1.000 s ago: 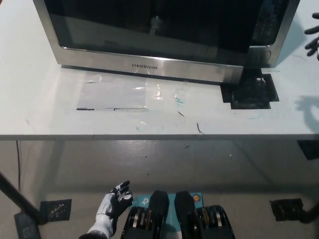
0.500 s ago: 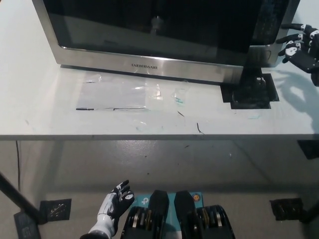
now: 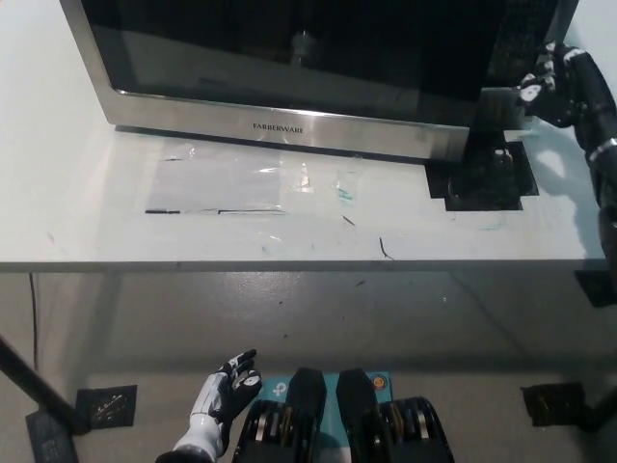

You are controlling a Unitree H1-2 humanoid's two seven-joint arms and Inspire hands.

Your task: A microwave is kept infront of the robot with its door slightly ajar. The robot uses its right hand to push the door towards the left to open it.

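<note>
- White worktop [image 3: 77,193], scuffed, with clear tape patches; grey floor [image 3: 318,318] below.
- Microwave [image 3: 289,68], "FARBERWARE" on its steel trim, fills the top of the frame.
- Right hand [image 3: 551,87] at its upper-right corner, fingers curled, holding nothing.
- Left hand [image 3: 224,395] rests bottom left, fingers spread, empty.

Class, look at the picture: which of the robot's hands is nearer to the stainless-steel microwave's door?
Right. The black right hand is at the right edge of the stainless-steel microwave's door, up on the white table. The white left hand hangs low, below the table edge, far from the door.

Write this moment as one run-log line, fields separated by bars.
right hand: at microwave door's right edge | door: barely ajar | left hand: resting low, open
</note>
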